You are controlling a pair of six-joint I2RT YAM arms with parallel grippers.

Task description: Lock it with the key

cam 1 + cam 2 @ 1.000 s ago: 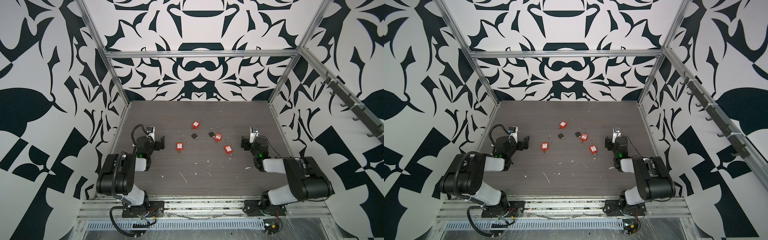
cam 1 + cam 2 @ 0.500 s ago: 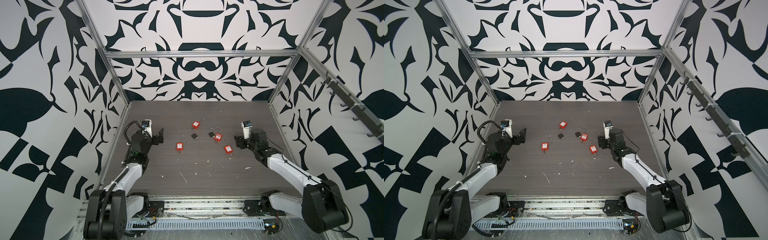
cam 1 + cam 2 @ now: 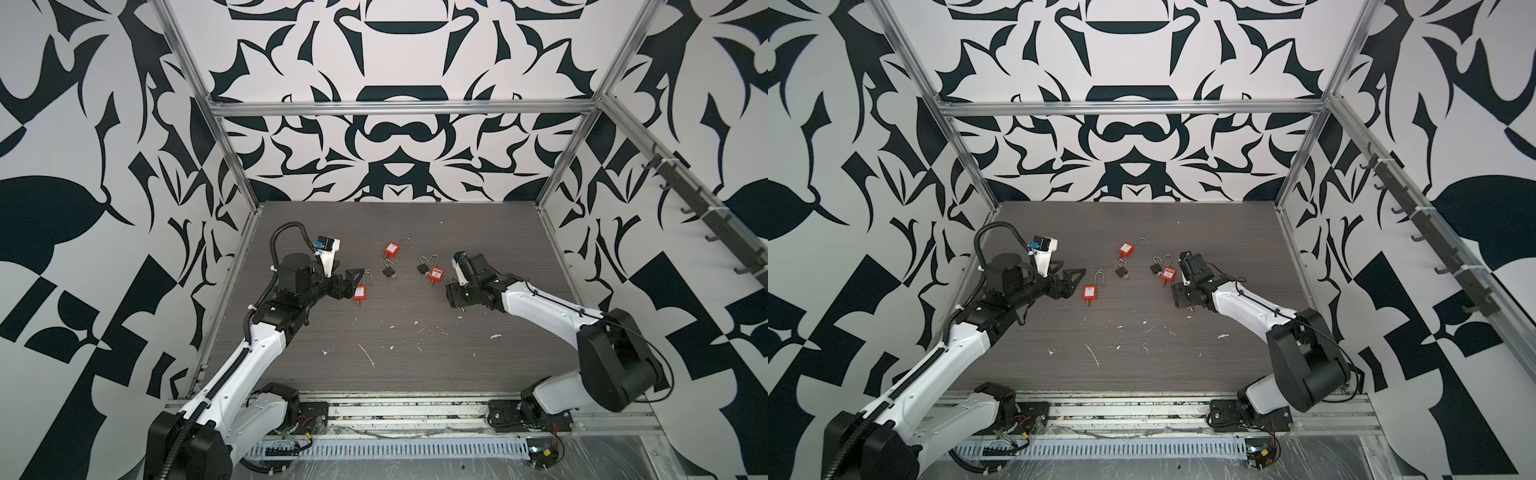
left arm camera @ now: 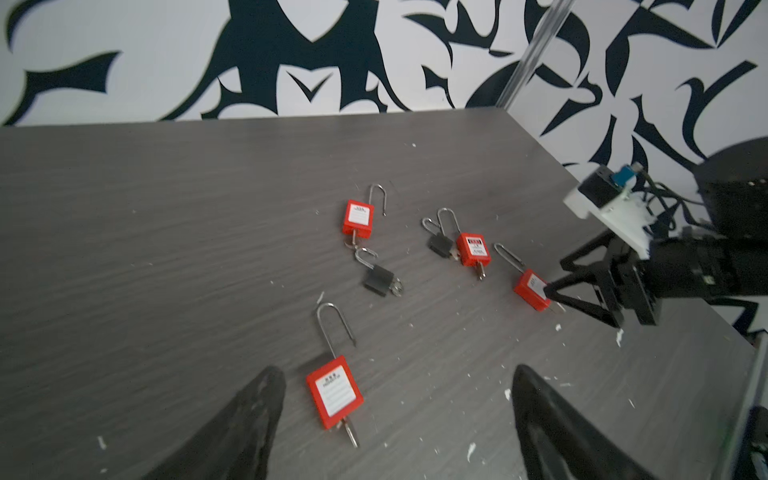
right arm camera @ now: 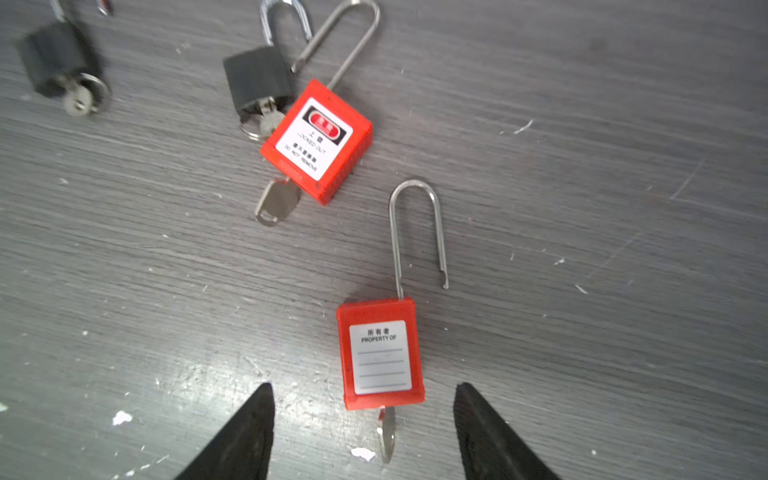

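Since the shackle (image 5: 395, 249) of each near lock stands open and its key (image 5: 386, 432) sits in the cylinder, we judge the step as approach, with nothing gripped. We hold the left gripper (image 4: 397, 370) with jaws wide apart, still well above and short of the left padlock (image 4: 334, 390), which lies flat on the table (image 4: 166, 249) and shows between the fingers (image 4: 249, 415), nearer 1 of them. We hold the right gripper (image 5: 363, 384) spread likewise, straddling the key end of the right padlock (image 5: 380, 353); contact cannot be confirmed. Each lock lies label up, shackle pointing away from its arm, so body and key present first. Red padlock 3 (image 4: 358, 216) lies just beside black padlock 1 (image 4: 379, 279); red padlock 4 (image 4: 473, 248) touches black padlock 2 (image 4: 440, 243), near the right padlock yet apart from it. White flecks (image 4: 471, 451) litter the table; we see nothing blocking either approach.
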